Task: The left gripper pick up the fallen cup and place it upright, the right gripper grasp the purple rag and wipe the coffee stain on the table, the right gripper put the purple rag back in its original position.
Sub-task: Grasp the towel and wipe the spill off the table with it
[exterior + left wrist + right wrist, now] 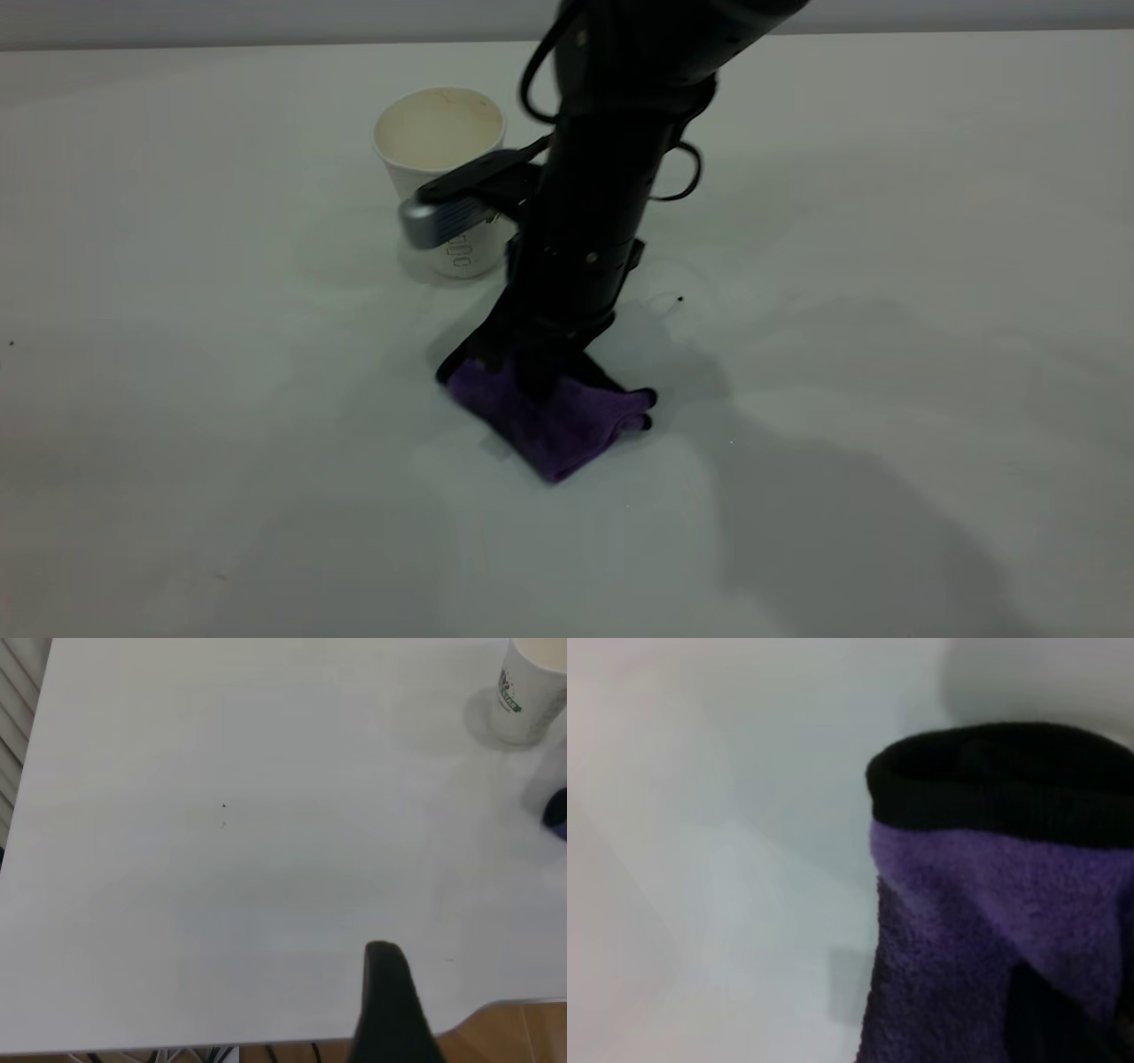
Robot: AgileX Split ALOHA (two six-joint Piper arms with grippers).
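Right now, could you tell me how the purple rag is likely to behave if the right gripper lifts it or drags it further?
The purple rag looks fluffy and folded, so it would probably sag and unfold when lifted. Its pile bunches under the right gripper, so dragging may crumple it rather than slide it flat. It seems light, and the upright cup stands apart from it.

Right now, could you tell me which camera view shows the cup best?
The exterior view: the cup stands upright, its inside visible, though the right pincer's arm hides part of it. The left wrist view catches only its cropped side, and the right wrist view shows none.
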